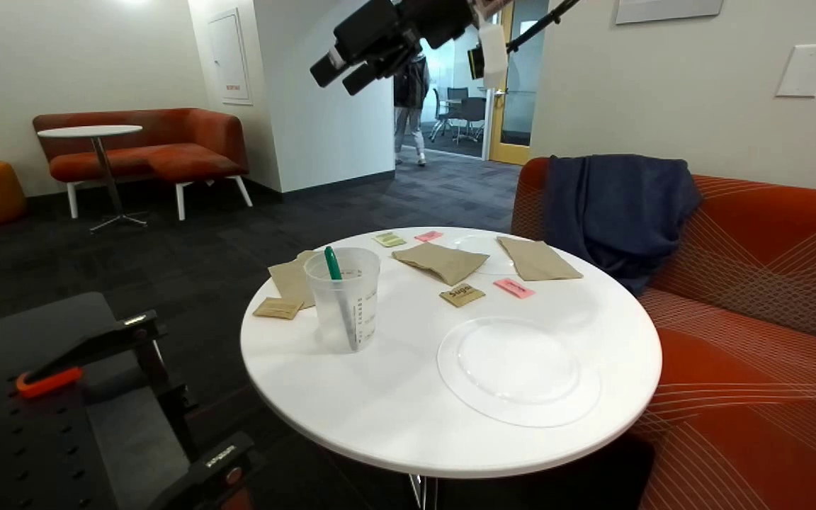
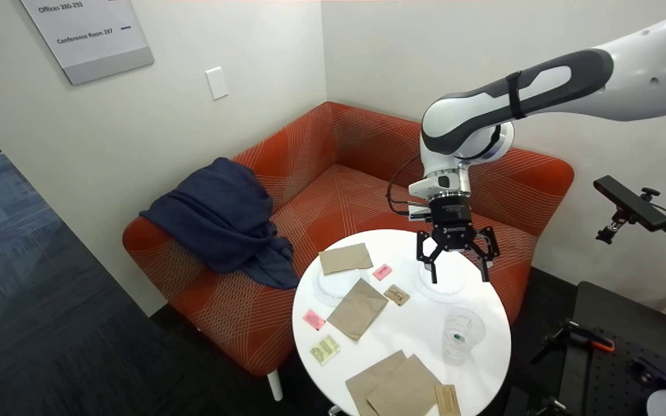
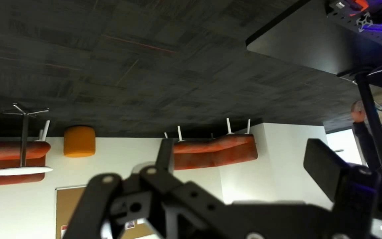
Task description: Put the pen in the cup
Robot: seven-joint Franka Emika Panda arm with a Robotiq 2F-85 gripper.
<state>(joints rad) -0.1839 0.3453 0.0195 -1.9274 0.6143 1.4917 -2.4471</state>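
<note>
Leaning in cup [image 1: 326,306], pen [image 1: 334,266] below tool [image 1: 341,79]

gripper [image 2: 459,277]: ROBOTIQ | packet [image 1: 462,295], lower than gripper: Sugar | wall sign [image 2: 87,37], well apart: Offices 280-292, Conference Room 287

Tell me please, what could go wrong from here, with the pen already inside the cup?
Two risks, perhaps. The open claw hangs apart from the cup, but a low swing might knock the cup over, and the wrist view does not show it. Also, the pen leans inside the cup, so a bump to the table could make the pen shift.
</note>
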